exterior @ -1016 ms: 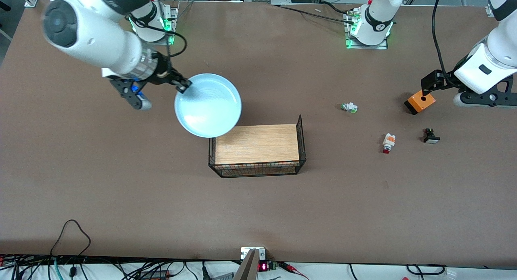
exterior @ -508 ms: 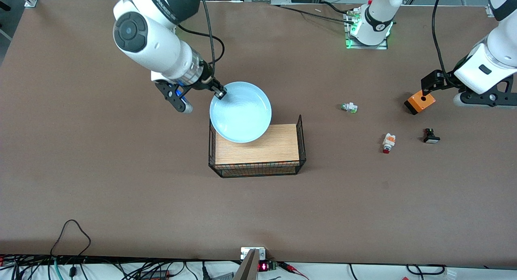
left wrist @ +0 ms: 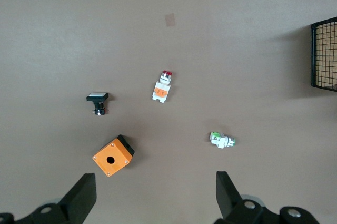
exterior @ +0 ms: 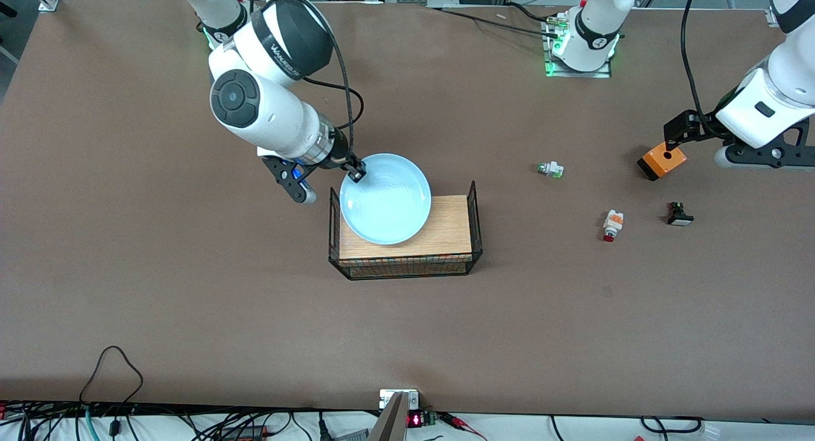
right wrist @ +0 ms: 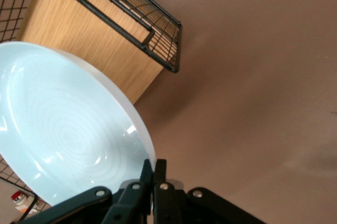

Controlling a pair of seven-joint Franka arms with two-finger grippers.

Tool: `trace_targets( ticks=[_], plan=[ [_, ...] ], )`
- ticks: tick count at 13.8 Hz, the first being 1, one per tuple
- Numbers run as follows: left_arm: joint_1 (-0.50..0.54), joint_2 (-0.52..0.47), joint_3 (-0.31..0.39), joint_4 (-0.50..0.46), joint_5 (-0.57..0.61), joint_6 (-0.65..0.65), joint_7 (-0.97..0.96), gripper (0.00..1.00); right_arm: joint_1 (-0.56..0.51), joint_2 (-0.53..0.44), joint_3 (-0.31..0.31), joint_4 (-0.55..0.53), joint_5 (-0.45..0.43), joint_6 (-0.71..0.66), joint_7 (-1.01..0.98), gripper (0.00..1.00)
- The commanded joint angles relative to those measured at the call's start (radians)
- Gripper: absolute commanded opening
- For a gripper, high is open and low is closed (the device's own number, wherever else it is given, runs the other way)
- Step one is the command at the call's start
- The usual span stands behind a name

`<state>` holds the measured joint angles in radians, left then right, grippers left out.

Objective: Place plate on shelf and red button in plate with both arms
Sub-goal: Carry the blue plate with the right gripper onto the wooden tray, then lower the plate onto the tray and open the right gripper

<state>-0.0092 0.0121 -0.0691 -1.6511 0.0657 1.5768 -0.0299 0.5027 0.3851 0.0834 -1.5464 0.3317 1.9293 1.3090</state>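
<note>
In the front view, the plate is clamped by its rim in the right gripper and held face-up over the wire basket with the wooden board, a judgement being that this allows a level set-down. In the left wrist view, the left gripper is seen spread wide and empty over the orange box, that arm waiting; the red button lies flat on the table, well apart from the basket toward the left arm's end, its long axis pointing the red tip away from the box. In the right wrist view, the rim is seen pinched between the closed fingers.

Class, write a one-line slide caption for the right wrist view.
Right gripper shut on the pale-blue plate's rim, above the wire basket.
</note>
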Motion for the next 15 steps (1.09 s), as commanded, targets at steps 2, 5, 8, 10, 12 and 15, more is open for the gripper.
trace_targets(
  ticks=[2, 5, 8, 10, 12, 15],
  plan=[
    [0.003, 0.014, 0.002, 0.028, -0.012, -0.018, 0.007, 1.00, 0.013, 0.041, -0.007, 0.017, 0.015, 0.042, -0.002, 0.00],
    [0.012, 0.020, 0.003, 0.027, -0.009, -0.014, 0.007, 1.00, 0.026, 0.055, -0.008, -0.001, 0.004, 0.089, -0.007, 0.00],
    [0.018, 0.028, 0.005, 0.025, -0.009, -0.014, 0.007, 1.00, 0.030, 0.067, -0.010, -0.012, 0.009, 0.125, -0.011, 0.00],
    [0.026, 0.031, 0.006, 0.024, -0.011, -0.015, 0.002, 1.00, 0.028, 0.067, -0.010, -0.020, 0.007, 0.125, -0.025, 0.00],
    [0.034, 0.039, 0.006, 0.024, -0.011, -0.015, -0.001, 1.00, 0.023, 0.067, -0.013, -0.029, 0.009, 0.123, -0.039, 0.00],
    [0.034, 0.039, 0.009, 0.024, -0.011, -0.018, -0.001, 1.00, 0.014, 0.067, -0.013, -0.035, 0.010, 0.123, -0.047, 0.35]
  ],
)
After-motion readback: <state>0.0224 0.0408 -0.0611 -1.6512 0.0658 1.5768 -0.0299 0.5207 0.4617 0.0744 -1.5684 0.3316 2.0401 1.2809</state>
